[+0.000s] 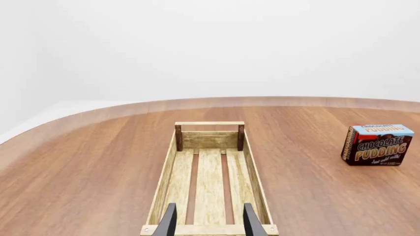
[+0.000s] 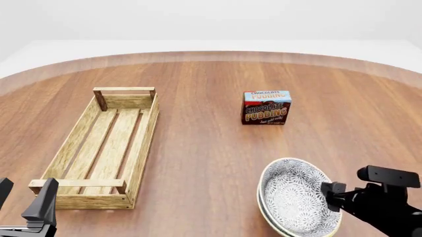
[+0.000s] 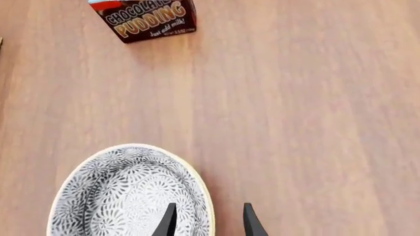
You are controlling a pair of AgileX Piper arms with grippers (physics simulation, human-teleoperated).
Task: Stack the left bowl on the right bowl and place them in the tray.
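Observation:
Two patterned grey-and-white bowls (image 2: 290,197) sit nested one in the other at the front right; the lower bowl's cream rim (image 2: 264,211) shows under the upper one. The stack also shows in the right wrist view (image 3: 125,196). My right gripper (image 2: 333,195) is at the stack's right rim. In the right wrist view, the right gripper (image 3: 208,222) stands open with the rim between its jaws. The tray (image 2: 146,133), a long pale wooden crate, lies empty at the left. My left gripper (image 2: 23,200) is open and empty at the tray's near end, and its wrist view (image 1: 208,223) looks along the tray (image 1: 210,123).
A chocolate pudding box (image 2: 266,107) stands upright behind the bowls, to the right of the tray. It also shows in the left wrist view (image 1: 378,144) and the right wrist view (image 3: 147,17). The table's curved far edge (image 2: 211,55) runs along the back.

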